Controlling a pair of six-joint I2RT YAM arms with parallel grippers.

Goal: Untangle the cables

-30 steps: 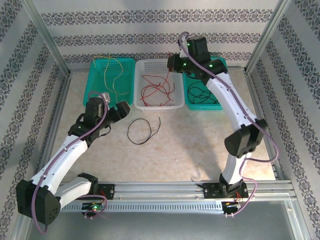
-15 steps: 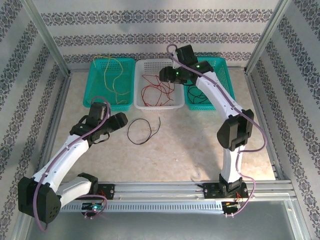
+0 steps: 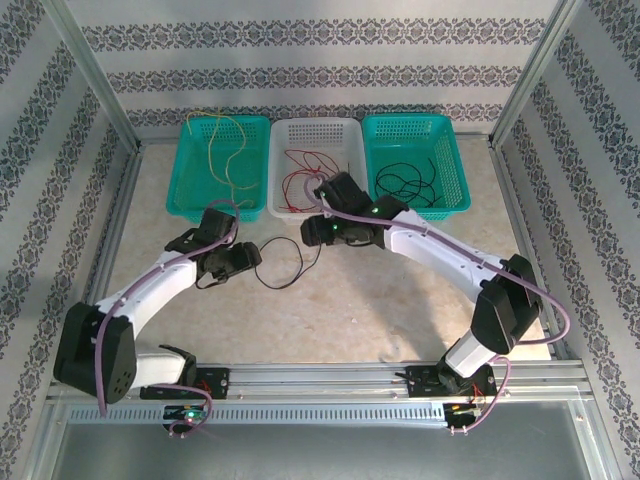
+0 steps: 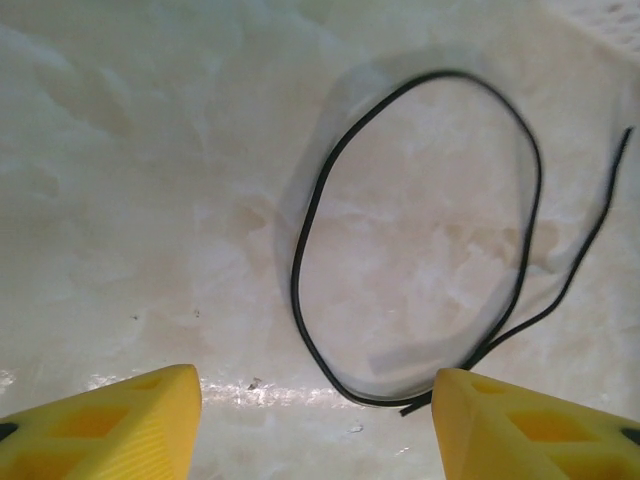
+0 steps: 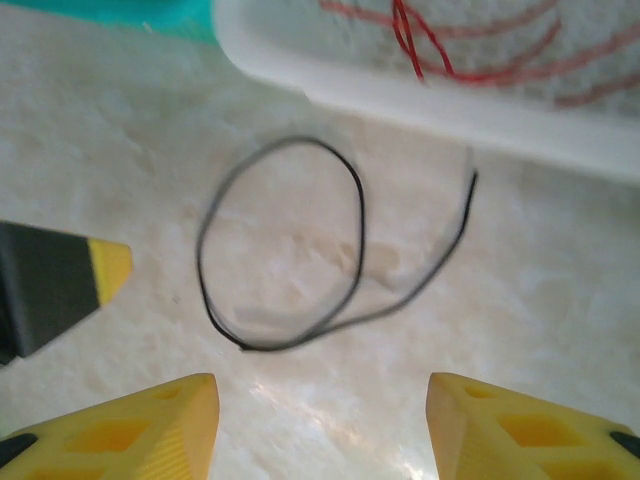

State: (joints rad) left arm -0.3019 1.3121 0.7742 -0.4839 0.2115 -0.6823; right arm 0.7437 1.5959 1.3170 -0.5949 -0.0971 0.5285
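A single black cable (image 3: 301,263) lies in a loose loop on the table in front of the baskets, also seen in the left wrist view (image 4: 294,285) and the right wrist view (image 5: 361,210). My left gripper (image 3: 250,262) is open, low at the loop's left edge, and the loop's near end lies between its yellow fingers (image 4: 318,420). My right gripper (image 3: 312,232) is open and hovers above the loop's right side, nothing between its fingers (image 5: 320,420). Red cables (image 3: 300,185) lie in the white basket, yellow cables (image 3: 225,150) in the left teal basket, black cables (image 3: 410,185) in the right teal basket.
The white basket (image 3: 275,165) stands between the left teal basket (image 3: 190,170) and the right teal basket (image 3: 455,160) along the back. Its front rim (image 5: 420,105) runs just beyond the loop. A left fingertip (image 5: 110,268) shows beside the loop.
My right arm swung from over the white basket and down to the black loop. My left gripper moved down to the loop's left edge.
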